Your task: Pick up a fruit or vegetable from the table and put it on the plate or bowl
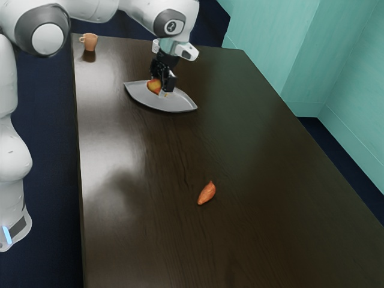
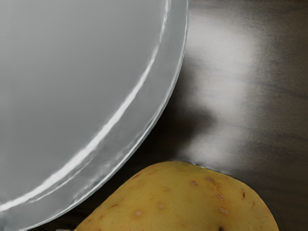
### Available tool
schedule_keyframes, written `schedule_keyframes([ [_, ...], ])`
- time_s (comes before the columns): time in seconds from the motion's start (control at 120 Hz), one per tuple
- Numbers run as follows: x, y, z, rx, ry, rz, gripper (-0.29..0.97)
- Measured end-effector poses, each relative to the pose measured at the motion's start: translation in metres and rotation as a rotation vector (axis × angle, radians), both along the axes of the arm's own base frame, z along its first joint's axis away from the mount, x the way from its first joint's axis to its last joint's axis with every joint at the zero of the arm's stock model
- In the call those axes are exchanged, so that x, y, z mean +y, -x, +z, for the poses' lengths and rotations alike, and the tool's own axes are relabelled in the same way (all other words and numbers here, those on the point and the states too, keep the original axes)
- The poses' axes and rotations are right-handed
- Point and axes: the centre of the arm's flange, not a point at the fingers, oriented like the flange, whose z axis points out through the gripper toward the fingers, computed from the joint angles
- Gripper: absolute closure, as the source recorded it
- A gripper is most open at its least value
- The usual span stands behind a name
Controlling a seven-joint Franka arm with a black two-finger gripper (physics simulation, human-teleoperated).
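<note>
The black claw [image 1: 161, 90] grips a yellow fruit [image 2: 183, 202] blushed red and freckled brown, above a plain grey plate [image 1: 177, 105]. The counter [image 1: 252, 180] is dark brown with faint grain; far from the claw lie an orange sweet potato [image 1: 206, 193] and a peach cup [image 1: 89, 41].

light: soft, even | glare: broad sheen on table [image 1: 114, 174] | shadows: faint

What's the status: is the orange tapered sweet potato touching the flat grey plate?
Apart. The exterior view shows bare dark wooden table between the orange tapered sweet potato and the flat grey plate.
</note>
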Motion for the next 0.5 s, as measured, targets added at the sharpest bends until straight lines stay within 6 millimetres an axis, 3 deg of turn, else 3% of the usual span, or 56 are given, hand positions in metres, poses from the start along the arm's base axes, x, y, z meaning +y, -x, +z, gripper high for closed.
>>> schedule_keyframes([
  [0.3, 0.074, 0.031, -0.012, -0.045, -0.028, 0.105, 0.28],
  [0.5, 0.083, 0.006, -0.036, -0.075, -0.036, 0.066, 0.29],
])
